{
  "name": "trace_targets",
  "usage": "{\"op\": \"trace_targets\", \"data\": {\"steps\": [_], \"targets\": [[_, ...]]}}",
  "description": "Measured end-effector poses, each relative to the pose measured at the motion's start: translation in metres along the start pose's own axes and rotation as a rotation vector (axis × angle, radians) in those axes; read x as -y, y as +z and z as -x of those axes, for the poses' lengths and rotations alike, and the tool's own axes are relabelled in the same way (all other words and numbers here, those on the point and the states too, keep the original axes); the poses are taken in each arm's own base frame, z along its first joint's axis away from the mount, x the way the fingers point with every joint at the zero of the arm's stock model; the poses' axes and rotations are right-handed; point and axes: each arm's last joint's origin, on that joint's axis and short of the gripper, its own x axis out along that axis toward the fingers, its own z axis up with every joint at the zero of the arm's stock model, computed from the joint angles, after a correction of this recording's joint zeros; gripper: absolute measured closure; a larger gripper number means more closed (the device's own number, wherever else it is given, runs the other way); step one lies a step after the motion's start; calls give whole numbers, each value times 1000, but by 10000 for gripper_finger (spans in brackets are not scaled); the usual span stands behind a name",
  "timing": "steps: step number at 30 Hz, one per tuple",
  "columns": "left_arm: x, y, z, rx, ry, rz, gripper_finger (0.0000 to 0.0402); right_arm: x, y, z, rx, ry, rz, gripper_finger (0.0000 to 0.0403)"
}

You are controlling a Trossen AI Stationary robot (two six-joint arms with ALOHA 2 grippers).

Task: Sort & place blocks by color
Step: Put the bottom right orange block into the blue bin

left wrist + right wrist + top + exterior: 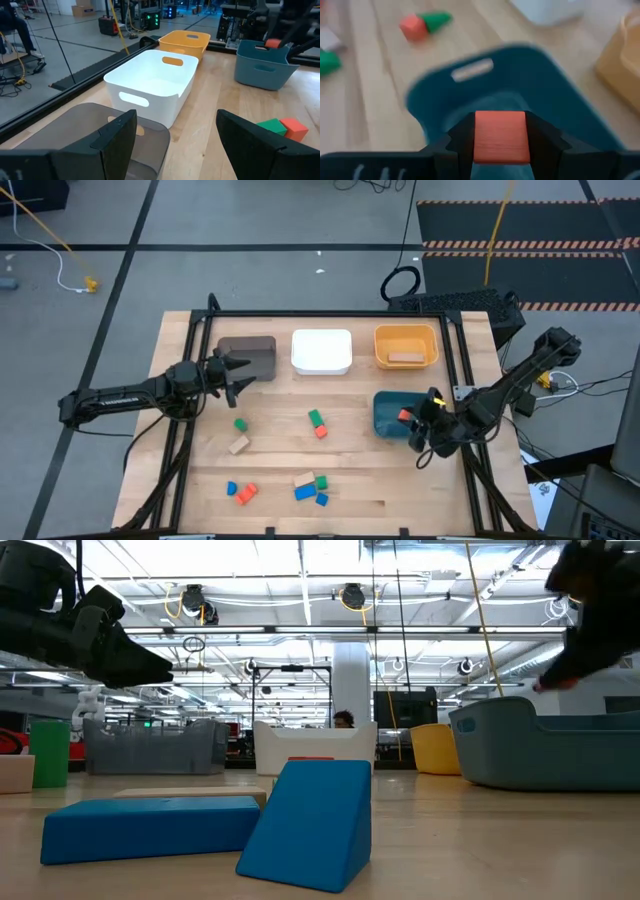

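The right gripper hangs over the teal bin with its jaws pinched on a red-orange block, the fingers flat against two opposite faces. The bin's open mouth lies directly beneath the block, so I'd judge the coming move is simply to let go; the drop falls inside the walls rather than on the rim. From the table's middle, bin and gripper sit at about three o'clock.

The block looks like a small, square-faced cube with faint wood grain, showing no obvious long axis.

The left gripper waits with its jaws spread and empty at about ten o'clock, just beside the brown bin. The right arm is plainly the nearer to the teal bin. More blocks lie scattered toward six o'clock.
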Motion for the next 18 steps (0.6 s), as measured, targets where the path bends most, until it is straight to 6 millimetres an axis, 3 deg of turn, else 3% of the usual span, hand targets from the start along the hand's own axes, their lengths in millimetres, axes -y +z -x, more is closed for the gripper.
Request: {"op": "trace_targets", "data": {"steps": [8,18], "targets": [[0,9,0,90,-14,254,128,17,-22,-17,-53,-66,-82,274],[0,19,2,202,-19,323,128,18,-35,-31,-71,36,-172,273]]}}
